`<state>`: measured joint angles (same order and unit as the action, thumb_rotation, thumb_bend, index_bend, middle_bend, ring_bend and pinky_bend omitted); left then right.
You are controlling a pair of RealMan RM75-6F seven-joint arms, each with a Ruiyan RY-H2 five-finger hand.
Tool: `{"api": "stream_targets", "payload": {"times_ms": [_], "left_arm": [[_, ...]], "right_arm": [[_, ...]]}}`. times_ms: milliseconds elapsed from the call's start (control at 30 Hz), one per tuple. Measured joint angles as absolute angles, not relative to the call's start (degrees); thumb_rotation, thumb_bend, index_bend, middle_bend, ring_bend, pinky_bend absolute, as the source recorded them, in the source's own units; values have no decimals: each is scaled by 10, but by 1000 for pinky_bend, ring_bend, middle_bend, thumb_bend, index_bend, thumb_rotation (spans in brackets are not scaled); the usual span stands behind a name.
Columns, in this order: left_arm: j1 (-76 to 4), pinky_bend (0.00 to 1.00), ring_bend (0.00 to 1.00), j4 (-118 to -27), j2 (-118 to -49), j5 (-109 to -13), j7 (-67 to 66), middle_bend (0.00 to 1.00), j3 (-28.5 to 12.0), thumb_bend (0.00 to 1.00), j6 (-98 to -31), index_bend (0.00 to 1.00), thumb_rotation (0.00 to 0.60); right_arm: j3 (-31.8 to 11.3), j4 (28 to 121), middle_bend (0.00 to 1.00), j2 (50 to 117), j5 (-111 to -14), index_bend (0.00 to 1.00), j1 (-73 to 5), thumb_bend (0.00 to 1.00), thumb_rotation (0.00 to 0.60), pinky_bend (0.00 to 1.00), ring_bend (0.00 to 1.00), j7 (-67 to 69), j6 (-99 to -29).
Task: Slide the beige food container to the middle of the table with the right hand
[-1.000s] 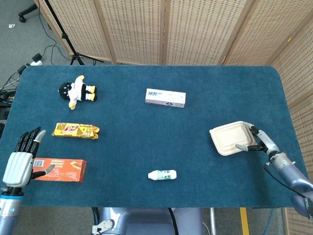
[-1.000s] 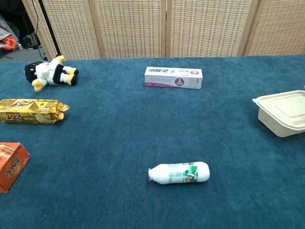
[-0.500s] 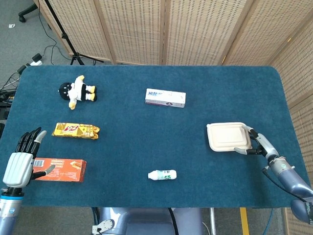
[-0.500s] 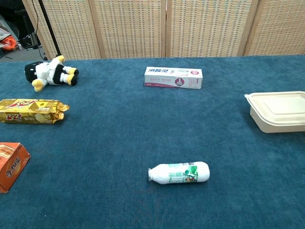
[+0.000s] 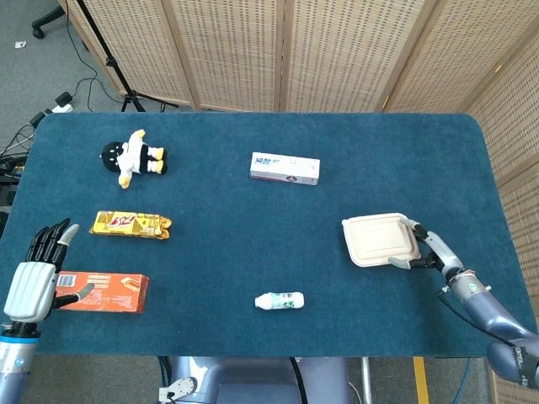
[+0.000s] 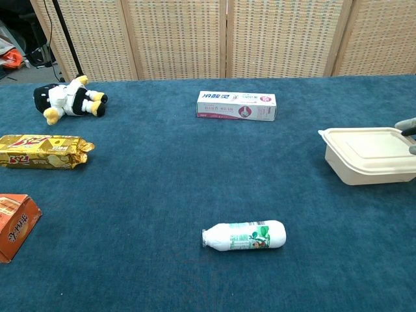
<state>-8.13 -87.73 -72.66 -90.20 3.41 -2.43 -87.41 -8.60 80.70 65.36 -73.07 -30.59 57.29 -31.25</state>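
The beige food container (image 5: 379,240) lies lid shut on the blue table (image 5: 253,244), right of centre; the chest view has the container (image 6: 367,155) at its right edge. My right hand (image 5: 425,250) reaches in from the lower right and grips the container's right end, with fingers over the far corner and the thumb at the near side. Only the fingertips (image 6: 407,124) enter the chest view. My left hand (image 5: 32,278) hovers at the table's front left corner with fingers spread and nothing in it.
A white bottle (image 5: 280,300) lies near the front edge, left of the container. A toothpaste box (image 5: 285,167) sits at the back centre. On the left are a plush toy (image 5: 133,157), a gold snack pack (image 5: 130,224) and an orange box (image 5: 101,291).
The right hand has slid the container leftward across the table, toward the centre, turning it slightly. The left hand has not moved.
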Motion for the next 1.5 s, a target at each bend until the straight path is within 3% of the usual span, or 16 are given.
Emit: {"api": "stream_targets", "payload": {"times_ms": [1500], "left_arm": [[-84, 3, 0, -879, -718, -905, 57, 0, -23, 110, -872, 0, 600]], "right_arm": [[-91, 954, 0, 631, -560, 74, -301, 208, 600, 42, 0, 337, -350]]}}
